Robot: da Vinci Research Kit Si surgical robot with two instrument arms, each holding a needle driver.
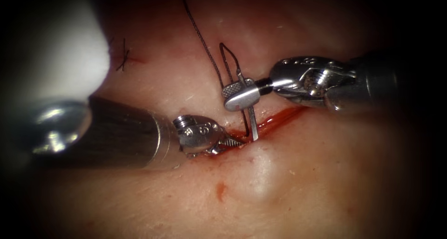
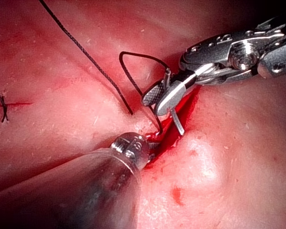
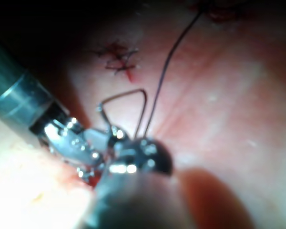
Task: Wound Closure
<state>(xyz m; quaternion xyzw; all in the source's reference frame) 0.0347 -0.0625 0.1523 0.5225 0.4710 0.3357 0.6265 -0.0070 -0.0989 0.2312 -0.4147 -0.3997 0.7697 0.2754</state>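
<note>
My right tool comes in from the right with its jaws shut on the curved needle, toward its tail half. The needle stands almost upright, and its tip points down into the red cut; I cannot tell whether it has entered the tissue. Dark thread runs from the needle's tail in a small loop and away upward. My left tool lies at the cut's left end, just left of the needle tip, its jaws pinching the lip of the tissue. The left wrist view shows the needle under the right tool.
A finished stitch with short dark ends sits on the tissue at the upper left. A pale blurred mass stands at the far left above the left shaft. Red fluid lines the cut, and a small red spot lies below it.
</note>
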